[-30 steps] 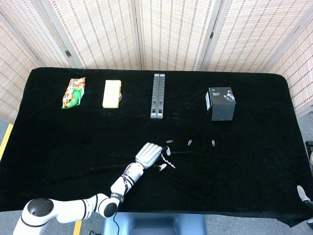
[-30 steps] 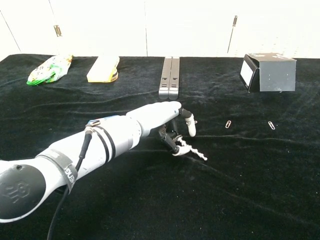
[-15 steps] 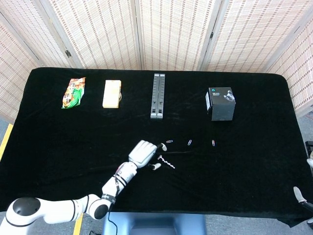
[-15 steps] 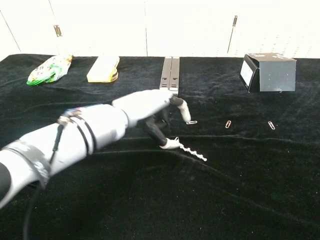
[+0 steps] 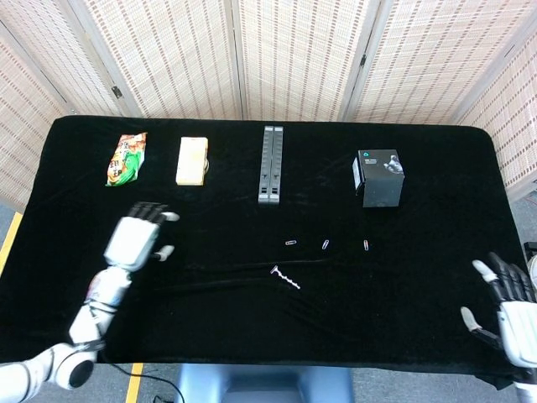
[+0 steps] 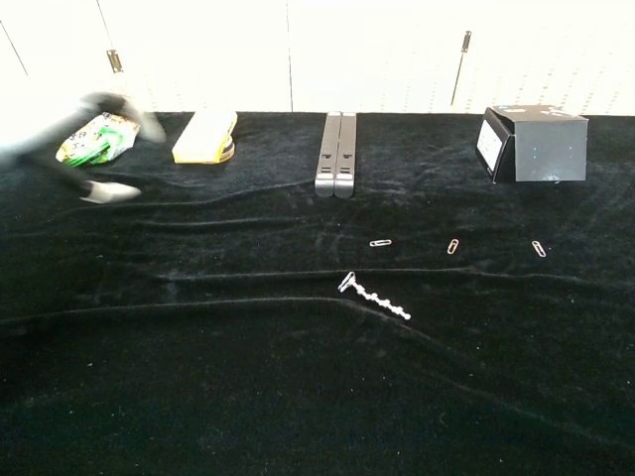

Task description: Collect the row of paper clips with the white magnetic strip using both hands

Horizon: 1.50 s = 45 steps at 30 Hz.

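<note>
Left hand drawing back, right hand coming in, both palms bare.
My left hand [image 5: 134,242], fingers spread, is nearer the strip [image 5: 285,278], which slants toward me rightward; right hand [image 5: 508,304] likewise.

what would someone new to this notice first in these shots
Probably the white strip with clips clinging to it, lying alone mid-table on the black cloth, with three loose paper clips in a row just behind it. Next, the two open hands out at the edges: the left hand on the left side, the right hand at the front right corner.
</note>
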Tool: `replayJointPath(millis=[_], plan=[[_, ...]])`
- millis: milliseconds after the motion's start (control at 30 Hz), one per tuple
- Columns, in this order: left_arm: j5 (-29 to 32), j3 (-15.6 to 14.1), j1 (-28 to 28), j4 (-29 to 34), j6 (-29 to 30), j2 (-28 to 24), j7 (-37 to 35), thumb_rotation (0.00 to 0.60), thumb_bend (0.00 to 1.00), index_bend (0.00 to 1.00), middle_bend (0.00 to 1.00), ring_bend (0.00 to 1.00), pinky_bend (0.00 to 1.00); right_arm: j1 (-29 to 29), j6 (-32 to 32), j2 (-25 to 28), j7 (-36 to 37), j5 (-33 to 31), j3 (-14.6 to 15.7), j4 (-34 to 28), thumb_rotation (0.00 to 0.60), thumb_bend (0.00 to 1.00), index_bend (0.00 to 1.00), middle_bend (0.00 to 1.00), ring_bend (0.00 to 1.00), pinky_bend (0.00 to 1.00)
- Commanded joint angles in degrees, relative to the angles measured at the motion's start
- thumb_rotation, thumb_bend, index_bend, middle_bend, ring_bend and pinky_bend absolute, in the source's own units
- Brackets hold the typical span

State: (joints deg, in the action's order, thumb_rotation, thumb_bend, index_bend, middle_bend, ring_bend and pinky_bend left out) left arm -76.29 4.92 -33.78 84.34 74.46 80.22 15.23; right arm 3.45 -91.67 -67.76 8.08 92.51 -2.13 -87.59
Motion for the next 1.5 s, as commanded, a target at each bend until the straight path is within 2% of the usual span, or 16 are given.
replayJointPath(millis=[33, 267, 500, 733, 867, 1000, 1267, 1367, 1500], plan=[[-3.59, -2.51, 7.61, -2.71, 9.21, -3.93, -5.24, 0.600, 0.29, 0.33, 0.26, 0.18, 0.18, -3.56, 4.15, -3.33, -5.16, 0.31, -0.79, -2.65, 0.600, 0.36, 0.12, 0.00, 0.00, 0.00], [-4.29, -1.97, 17.02, -10.57, 20.65, -4.21, -17.36, 0.600, 0.29, 0.34, 0.26, 0.18, 0.16, -9.89, 12.64, -11.31, -13.80, -0.02, -1.46, -4.66, 0.600, 0.36, 0.23, 0.00, 0.00, 0.00], [-3.93, -1.41, 22.67, -16.94, 24.84, -1.72, -24.97, 0.600, 0.30, 0.35, 0.26, 0.17, 0.15, -14.20, 19.27, -18.81, -22.97, -3.62, -2.15, -4.93, 0.600, 0.36, 0.27, 0.00, 0.00, 0.00], [-3.45, -0.10, 25.19, -20.47, 24.57, -1.30, -31.79, 0.600, 0.29, 0.37, 0.26, 0.17, 0.14, -15.93, 18.40, -27.30, -28.90, -4.67, -3.06, -2.60, 0.600, 0.36, 0.28, 0.00, 0.00, 0.00], [-2.55, 1.74, 26.36, -19.97, 25.52, -1.81, -33.49, 0.600, 0.29, 0.37, 0.26, 0.16, 0.13, -17.50, 18.33, -32.32, -30.40, -4.39, -3.55, 0.81, 0.600, 0.36, 0.28, 0.00, 0.00, 0.00], [-2.40, 2.25, 27.14, -19.66, 24.34, -3.16, -35.07, 0.600, 0.29, 0.37, 0.26, 0.16, 0.12, -18.95, 18.77, -36.99, -30.67, -5.44, -4.42, 5.32, 0.600, 0.36, 0.28, 0.00, 0.00, 0.00], [0.97, 4.32, 29.02, -19.35, 20.32, -6.55, -39.52, 0.600, 0.30, 0.35, 0.26, 0.14, 0.10, -20.88, 19.76, -40.71, -30.88, -7.71, -5.57, 8.11, 0.600, 0.36, 0.28, 0.00, 0.00, 0.00], [2.11, 5.43, 29.38, -20.38, 19.91, -6.51, -39.10, 0.600, 0.31, 0.35, 0.26, 0.14, 0.10, -21.37, 19.89, -41.49, -31.64, -8.13, -5.45, 8.26, 0.600, 0.36, 0.28, 0.00, 0.00, 0.00], [3.01, 6.32, 29.33, -22.59, 18.51, -5.64, -39.13, 0.600, 0.31, 0.36, 0.26, 0.13, 0.05, -21.73, 20.13, -42.28, -32.18, -8.62, -4.91, 8.53, 0.600, 0.36, 0.28, 0.00, 0.00, 0.00]])
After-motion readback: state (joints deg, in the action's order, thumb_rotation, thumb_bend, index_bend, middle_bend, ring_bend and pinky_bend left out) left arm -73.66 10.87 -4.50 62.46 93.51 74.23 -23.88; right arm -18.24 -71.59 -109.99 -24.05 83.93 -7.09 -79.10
